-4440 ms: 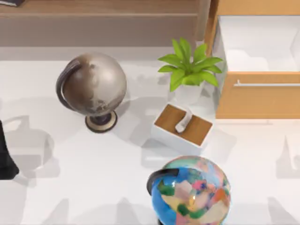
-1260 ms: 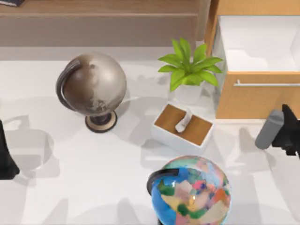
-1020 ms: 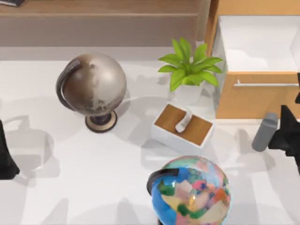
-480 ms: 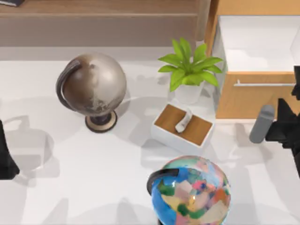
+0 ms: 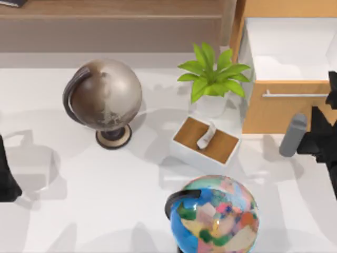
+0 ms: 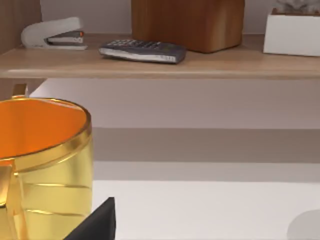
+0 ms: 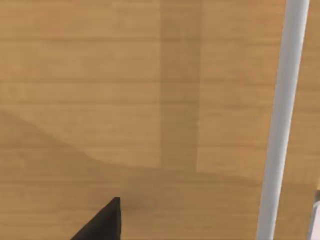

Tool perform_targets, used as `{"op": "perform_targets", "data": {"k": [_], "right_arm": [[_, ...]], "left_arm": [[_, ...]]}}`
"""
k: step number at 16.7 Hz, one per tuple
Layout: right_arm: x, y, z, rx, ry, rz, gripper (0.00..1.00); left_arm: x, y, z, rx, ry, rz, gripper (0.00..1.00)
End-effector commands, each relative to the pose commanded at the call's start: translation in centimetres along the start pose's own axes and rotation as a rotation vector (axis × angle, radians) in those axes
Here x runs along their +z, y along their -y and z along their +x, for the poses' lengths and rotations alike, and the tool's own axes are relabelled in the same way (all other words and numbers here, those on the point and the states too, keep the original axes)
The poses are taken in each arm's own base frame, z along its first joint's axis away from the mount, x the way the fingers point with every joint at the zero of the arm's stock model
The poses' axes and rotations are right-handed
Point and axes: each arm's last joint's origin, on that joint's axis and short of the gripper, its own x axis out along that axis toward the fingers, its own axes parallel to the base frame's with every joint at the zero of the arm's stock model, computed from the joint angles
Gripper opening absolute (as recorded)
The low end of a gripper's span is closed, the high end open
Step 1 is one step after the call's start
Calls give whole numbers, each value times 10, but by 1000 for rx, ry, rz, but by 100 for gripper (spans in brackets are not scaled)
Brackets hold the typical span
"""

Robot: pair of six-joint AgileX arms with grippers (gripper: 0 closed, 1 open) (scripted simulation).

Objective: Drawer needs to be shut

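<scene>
The drawer (image 5: 288,110) stands pulled out at the table's back right, with a light wood front, a thin silver bar handle (image 5: 295,95) and white inside walls (image 5: 287,50). My right gripper (image 5: 332,94) is at the right edge of the top view, just in front of the drawer front near the handle's right end. Its arm's grey link (image 5: 293,135) slants across the table below the drawer. Up close in the right wrist view are the wood front (image 7: 125,100) and the handle bar (image 7: 282,120). My left arm (image 5: 5,176) is parked at the left edge.
A grey globe (image 5: 105,95), a potted plant (image 5: 213,79), a small white box with a brown top (image 5: 205,142) and a coloured globe (image 5: 216,213) stand left of the drawer. A shelf (image 5: 116,10) runs along the back. A gold cup (image 6: 42,160) sits close in the left wrist view.
My right arm has come in from the right edge and moved up the view to the drawer front. The drawer has not moved, nor has the left arm.
</scene>
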Motion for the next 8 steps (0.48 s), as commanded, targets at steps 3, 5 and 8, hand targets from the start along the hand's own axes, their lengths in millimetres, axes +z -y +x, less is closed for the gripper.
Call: {"op": "perform_targets", "data": {"k": [3, 5, 8], "right_arm": [[0, 0, 0, 0, 0, 0, 62], [0, 0, 0, 0, 0, 0, 47], [0, 0, 0, 0, 0, 0, 25]], "left_arm": [[0, 0, 0, 0, 0, 0, 100], [0, 0, 0, 0, 0, 0, 100], [0, 0, 0, 0, 0, 0, 100]]}}
